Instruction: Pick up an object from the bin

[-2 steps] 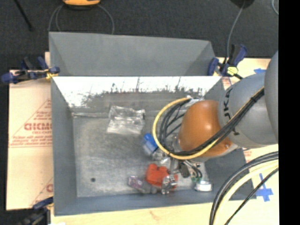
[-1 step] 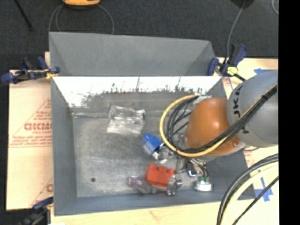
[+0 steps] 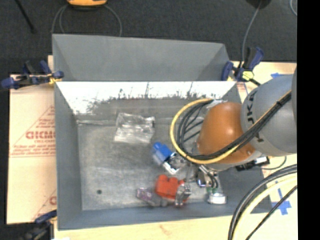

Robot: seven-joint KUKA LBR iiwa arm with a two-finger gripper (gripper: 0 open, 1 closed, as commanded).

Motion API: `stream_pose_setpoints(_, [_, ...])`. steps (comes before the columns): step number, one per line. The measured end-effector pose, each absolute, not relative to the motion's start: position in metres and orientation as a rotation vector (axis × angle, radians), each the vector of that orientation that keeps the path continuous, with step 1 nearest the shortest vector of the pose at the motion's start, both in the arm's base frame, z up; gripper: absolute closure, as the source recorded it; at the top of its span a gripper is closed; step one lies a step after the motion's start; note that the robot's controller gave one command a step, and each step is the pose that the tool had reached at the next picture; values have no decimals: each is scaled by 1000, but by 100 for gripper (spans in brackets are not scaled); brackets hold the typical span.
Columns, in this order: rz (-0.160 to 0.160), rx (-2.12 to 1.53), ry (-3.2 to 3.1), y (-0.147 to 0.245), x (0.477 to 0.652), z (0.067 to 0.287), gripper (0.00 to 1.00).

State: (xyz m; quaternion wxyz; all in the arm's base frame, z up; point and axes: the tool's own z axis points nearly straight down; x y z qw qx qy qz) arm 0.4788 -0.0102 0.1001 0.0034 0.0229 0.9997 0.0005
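The gripper (image 3: 186, 180) is down low in the bin (image 3: 100, 169), between a red thing (image 3: 166, 185) and a blue thing (image 3: 160, 152). I cannot tell if it grips anything.

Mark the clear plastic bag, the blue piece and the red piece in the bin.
clear plastic bag (image 3: 134, 128), camera view, its crumpled middle.
blue piece (image 3: 160, 152), camera view, its top face.
red piece (image 3: 167, 186), camera view, its middle.

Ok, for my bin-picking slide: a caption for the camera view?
Gripper beside a red object and a blue one, near side of the grey bin.
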Motion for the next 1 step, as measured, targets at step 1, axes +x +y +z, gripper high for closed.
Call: stream_pose_setpoints(1, [6,223,3120,-16,478,74,0])
